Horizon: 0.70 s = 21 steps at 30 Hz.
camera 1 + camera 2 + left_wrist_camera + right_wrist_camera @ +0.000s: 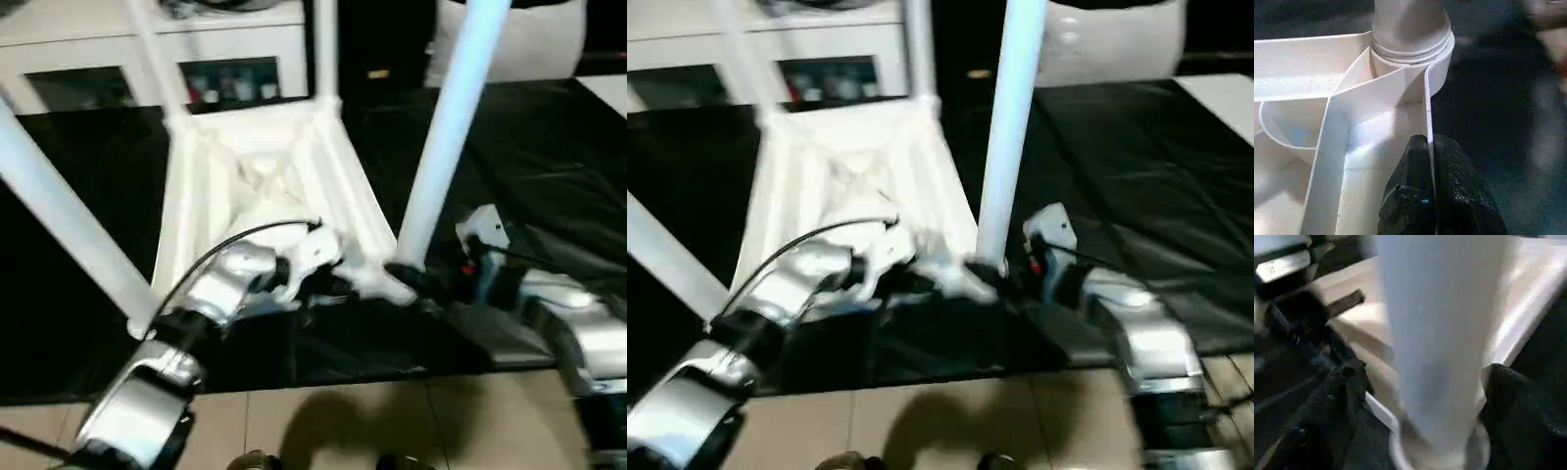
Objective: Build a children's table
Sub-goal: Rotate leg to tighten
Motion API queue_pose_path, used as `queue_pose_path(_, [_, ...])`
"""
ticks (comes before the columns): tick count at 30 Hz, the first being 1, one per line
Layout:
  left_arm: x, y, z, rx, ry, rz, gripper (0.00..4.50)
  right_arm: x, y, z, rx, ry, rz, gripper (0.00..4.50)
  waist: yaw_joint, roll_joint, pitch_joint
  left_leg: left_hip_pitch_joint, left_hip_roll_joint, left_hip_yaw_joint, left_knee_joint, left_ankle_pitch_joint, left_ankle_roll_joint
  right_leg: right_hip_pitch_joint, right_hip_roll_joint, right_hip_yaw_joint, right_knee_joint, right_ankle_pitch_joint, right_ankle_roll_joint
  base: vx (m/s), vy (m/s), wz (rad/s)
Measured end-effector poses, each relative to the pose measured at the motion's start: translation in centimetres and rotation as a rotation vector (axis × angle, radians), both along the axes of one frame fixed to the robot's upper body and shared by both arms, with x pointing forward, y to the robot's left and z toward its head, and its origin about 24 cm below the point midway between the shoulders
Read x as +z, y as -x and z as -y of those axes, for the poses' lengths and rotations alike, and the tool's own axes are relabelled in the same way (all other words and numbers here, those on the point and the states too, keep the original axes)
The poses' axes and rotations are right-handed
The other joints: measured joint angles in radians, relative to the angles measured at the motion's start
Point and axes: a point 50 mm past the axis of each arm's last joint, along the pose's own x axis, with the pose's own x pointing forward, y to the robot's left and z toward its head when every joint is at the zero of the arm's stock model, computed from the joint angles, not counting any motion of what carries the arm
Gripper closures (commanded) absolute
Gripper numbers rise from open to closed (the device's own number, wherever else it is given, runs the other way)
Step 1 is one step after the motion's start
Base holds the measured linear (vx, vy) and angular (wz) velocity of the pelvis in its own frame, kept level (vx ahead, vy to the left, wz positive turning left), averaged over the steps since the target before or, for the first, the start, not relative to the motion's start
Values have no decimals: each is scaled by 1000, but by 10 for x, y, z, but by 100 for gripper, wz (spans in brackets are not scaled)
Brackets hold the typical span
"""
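table top upside down on black floor mat, four legs up. left claw pinched shut on near rim wall, steadying. right claw spread wide around near-right leg, fingers either side, not clamping. best twist leg fully home while holding rim firm. open mat to right; cabinet close behind.

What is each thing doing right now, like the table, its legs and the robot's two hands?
Table top: upside down on the black mat, ribs up.
Near right leg: standing in its corner socket.
Left gripper: shut on the table top's rim.
Right gripper: fingers apart, one each side of the near right leg.
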Motion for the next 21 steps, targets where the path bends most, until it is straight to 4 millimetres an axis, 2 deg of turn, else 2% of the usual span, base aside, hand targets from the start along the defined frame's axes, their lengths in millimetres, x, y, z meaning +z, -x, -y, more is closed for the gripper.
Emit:
queue_pose_path(2, [-1,4,-7,-55,-7,-13,450,3,3,5,71,24,-5,25,14,-2,1,6,0,6,0,-3,-5,1,0,6,0,0,1,0,0,0])
queue_pose_path(6, [-1,7,-16,-124,-39,-29,450,2,9,2,201,17,-25,25,28,-6,1,10,0,10,1,-3,-5,3,0,12,1,1,2,0,0,0])
queue_pose_path(12, [0,12,-23,-216,-65,-40,450,-1,18,0,364,-13,-85,88,42,-8,0,9,-1,13,1,-3,-4,3,0,18,1,1,2,0,0,0])
queue_pose_path(16, [1,14,-23,-252,-73,-45,450,-6,21,-2,412,-24,-118,109,55,-9,0,8,-1,13,1,-3,-3,2,1,18,2,1,2,0,0,0])
queue_pose_path(21, [1,15,-21,-272,-76,-49,450,-13,22,-3,452,-31,-146,153,59,-10,0,9,-1,14,2,-3,-3,2,1,19,2,1,2,0,0,0])
